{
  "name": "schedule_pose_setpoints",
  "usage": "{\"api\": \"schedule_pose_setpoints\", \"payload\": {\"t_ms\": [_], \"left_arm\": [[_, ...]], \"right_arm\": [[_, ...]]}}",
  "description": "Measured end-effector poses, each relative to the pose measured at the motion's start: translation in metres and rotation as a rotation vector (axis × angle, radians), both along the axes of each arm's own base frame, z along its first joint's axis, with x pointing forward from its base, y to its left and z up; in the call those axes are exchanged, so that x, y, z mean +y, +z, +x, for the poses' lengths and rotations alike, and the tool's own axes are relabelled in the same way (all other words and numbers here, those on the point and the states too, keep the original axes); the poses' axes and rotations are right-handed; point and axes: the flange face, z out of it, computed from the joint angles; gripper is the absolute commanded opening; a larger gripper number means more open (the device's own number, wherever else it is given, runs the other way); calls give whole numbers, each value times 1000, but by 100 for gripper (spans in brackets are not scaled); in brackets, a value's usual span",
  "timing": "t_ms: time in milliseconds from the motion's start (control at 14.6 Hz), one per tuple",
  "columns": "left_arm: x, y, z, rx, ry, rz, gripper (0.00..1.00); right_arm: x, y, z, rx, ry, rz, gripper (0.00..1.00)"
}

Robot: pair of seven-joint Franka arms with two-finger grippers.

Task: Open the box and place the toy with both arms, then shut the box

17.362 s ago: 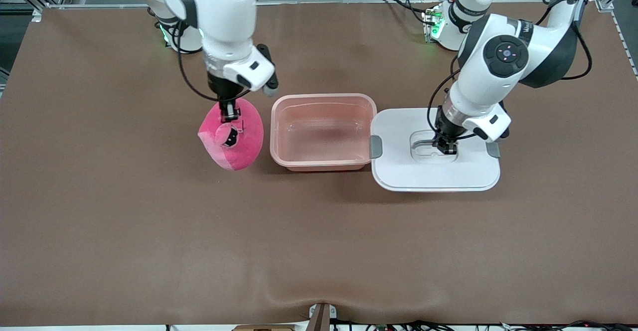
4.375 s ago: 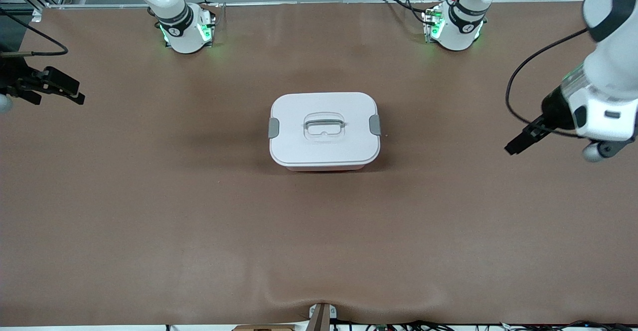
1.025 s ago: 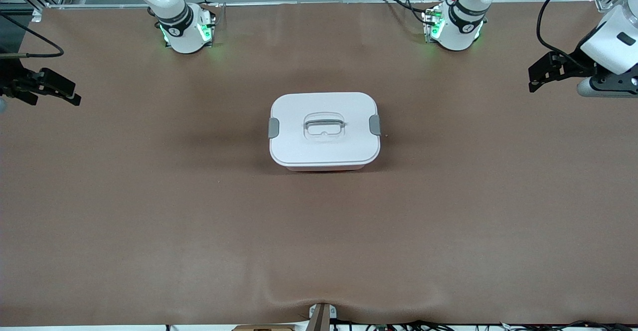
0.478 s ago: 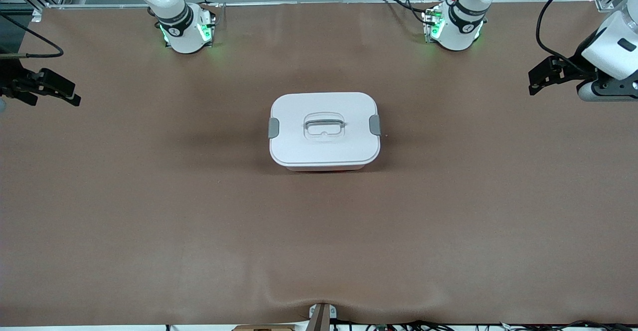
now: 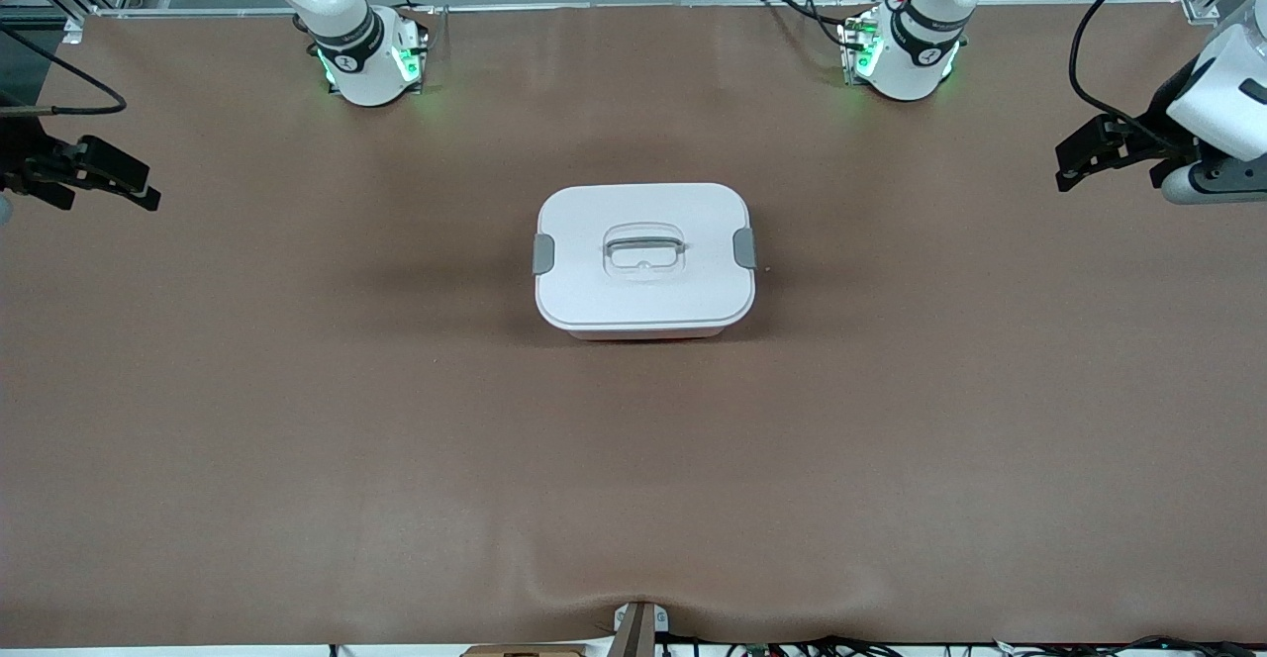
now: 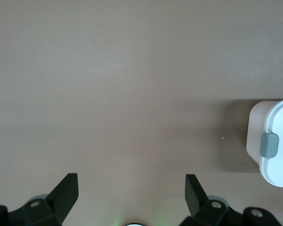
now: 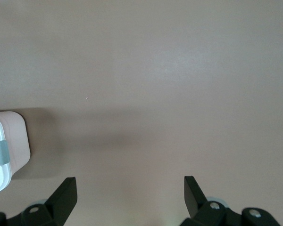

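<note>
The box (image 5: 643, 259) sits shut in the middle of the table. Its white lid is on, with a grey clip (image 5: 543, 253) at each end and the recessed handle (image 5: 644, 248) in the centre. The toy is hidden from every view. My left gripper (image 5: 1062, 170) hangs open and empty over the table at the left arm's end, well apart from the box. My right gripper (image 5: 151, 195) is open and empty over the right arm's end. The left wrist view shows my open left gripper (image 6: 131, 187) over bare cloth and one end of the box (image 6: 276, 143). The right wrist view shows my open right gripper (image 7: 129, 190) and the box's end (image 7: 4, 150).
A brown cloth (image 5: 396, 439) covers the whole table. The two arm bases (image 5: 366, 58) (image 5: 901, 53) stand along the table edge farthest from the front camera. Cables run along the nearest edge (image 5: 792, 645).
The left arm's hand has risen and moved well outward toward its end of the table. The right arm has risen and moved well outward too, and the box has been shut.
</note>
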Motion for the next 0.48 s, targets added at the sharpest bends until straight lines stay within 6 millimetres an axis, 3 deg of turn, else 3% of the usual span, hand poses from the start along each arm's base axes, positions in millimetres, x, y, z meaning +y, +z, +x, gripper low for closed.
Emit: {"api": "schedule_pose_setpoints", "payload": {"t_ms": [478], "left_arm": [[16, 0, 1, 2, 67, -38, 100]], "right_arm": [[0, 0, 0, 0, 0, 0, 100]]}}
